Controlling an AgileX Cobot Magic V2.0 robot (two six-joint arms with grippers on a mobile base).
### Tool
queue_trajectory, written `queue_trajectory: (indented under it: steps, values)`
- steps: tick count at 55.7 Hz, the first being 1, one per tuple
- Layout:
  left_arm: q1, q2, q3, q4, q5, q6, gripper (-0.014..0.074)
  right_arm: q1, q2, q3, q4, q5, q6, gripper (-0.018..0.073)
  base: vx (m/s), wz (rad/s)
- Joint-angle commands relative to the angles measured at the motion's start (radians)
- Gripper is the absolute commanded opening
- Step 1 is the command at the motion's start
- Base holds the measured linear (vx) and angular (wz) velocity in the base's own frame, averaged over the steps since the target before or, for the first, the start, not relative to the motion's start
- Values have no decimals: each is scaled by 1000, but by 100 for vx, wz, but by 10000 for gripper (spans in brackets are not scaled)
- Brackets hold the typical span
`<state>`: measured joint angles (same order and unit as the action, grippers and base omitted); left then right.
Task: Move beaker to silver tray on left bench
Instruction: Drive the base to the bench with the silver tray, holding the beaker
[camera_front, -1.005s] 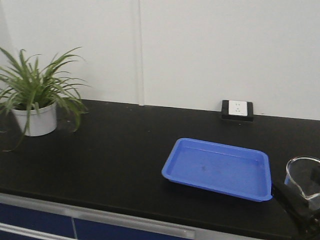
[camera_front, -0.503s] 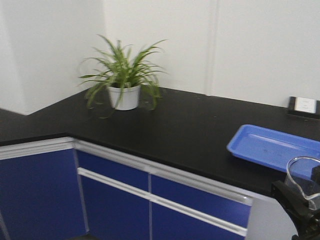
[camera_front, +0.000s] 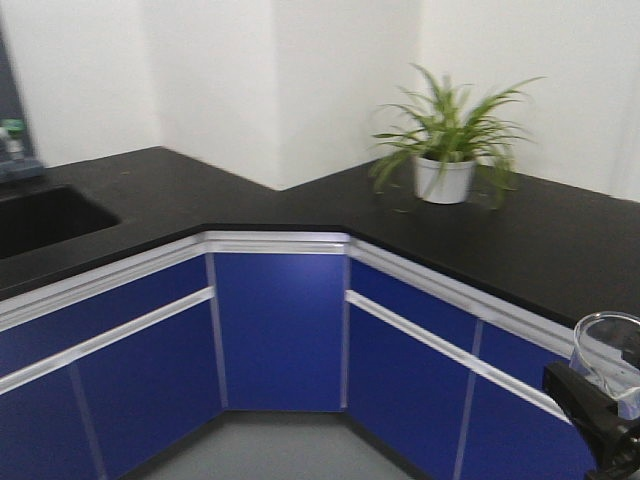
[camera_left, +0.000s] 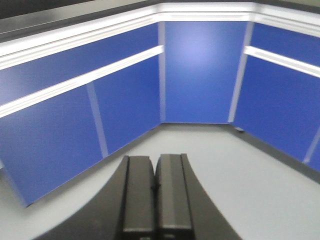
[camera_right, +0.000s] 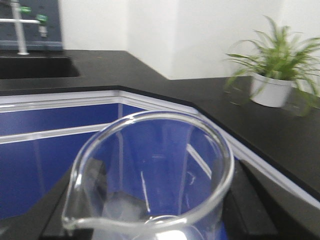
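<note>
The clear glass beaker (camera_front: 606, 352) with a flared rim and spout is held upright in my right gripper (camera_front: 598, 402) at the lower right of the front view. In the right wrist view the beaker (camera_right: 150, 170) fills the foreground between the black fingers (camera_right: 249, 202), and the right gripper (camera_right: 155, 222) is shut on it. My left gripper (camera_left: 156, 186) is shut and empty, hanging over the grey floor. The black worktop of the left bench (camera_front: 130, 190) runs along the left, backed by a white wall. The silver tray is out of view.
A potted plant (camera_front: 445, 150) stands on the right-hand worktop, also in the right wrist view (camera_right: 272, 75). A sink (camera_front: 40, 215) with a tap (camera_right: 20, 30) is sunk into the left worktop. Blue cabinets (camera_front: 280, 330) meet at an inner corner over the grey floor (camera_left: 250, 170).
The view has swung left: the blue tray and wall socket have left the frame, the plant has shifted right, and the bench corner and sink have come in. The beaker stays in my right gripper.
</note>
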<state>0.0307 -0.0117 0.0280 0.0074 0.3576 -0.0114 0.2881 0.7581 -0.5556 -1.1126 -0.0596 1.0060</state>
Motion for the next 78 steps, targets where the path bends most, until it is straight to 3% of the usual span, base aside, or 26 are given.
queue_trajectory:
  steps: [1, 41, 78]
  values:
    - [-5, -16, 28, -7, -77, -6, 1, -3, -10, -30, -4, -34, -1, -6, -21, 66]
    - [-5, -16, 28, -7, -77, -6, 1, -3, -10, -30, -4, -34, -1, -6, -9, 83]
    - [-5, -16, 28, -7, -77, -6, 1, -3, -10, -30, -4, -33, -1, -6, 18, 66]
